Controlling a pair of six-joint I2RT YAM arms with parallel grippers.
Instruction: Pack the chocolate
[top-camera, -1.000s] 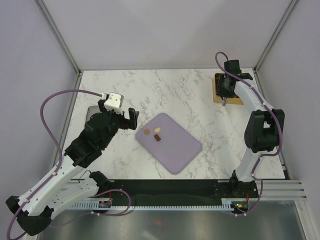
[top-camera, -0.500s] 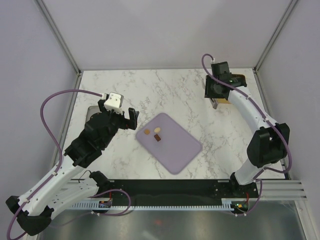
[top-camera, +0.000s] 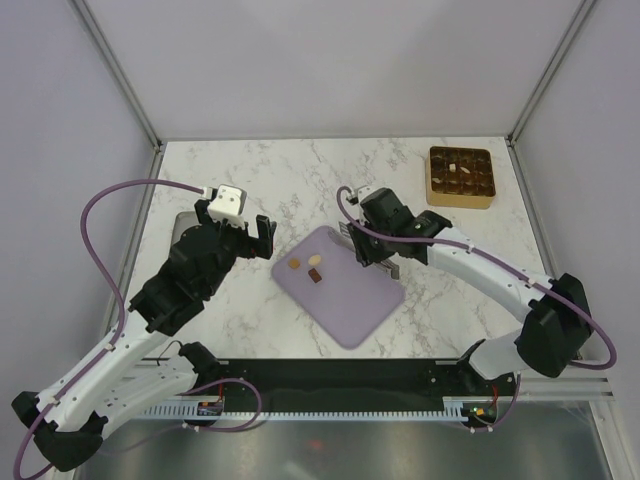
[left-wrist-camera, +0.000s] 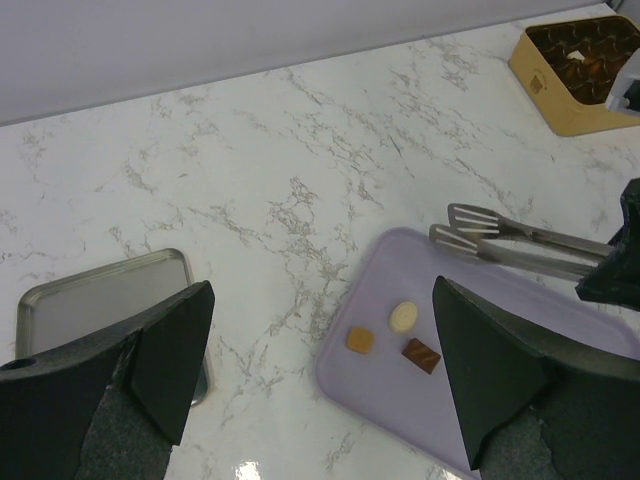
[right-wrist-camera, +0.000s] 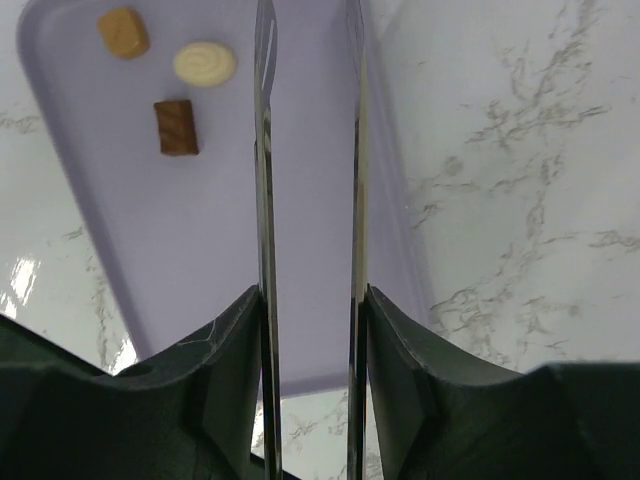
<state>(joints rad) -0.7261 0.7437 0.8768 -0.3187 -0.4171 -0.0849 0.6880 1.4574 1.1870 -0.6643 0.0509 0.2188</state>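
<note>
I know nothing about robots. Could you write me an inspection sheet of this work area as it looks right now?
Surface: white marble table, no spills seen.
Job's things: tan chocolate, cream chocolate and dark chocolate lie on the lilac mat; more pieces sit in the gold tray, too small to count.
Clutter: metal tray at the left, nothing seen in it.
Grippers: left gripper open and holding nothing; right gripper shut on tongs, whose tips reach over the mat.
Cables: a purple cable loops off each arm, clear of the chocolates.
Surroundings: plain pale walls and metal frame posts.
</note>
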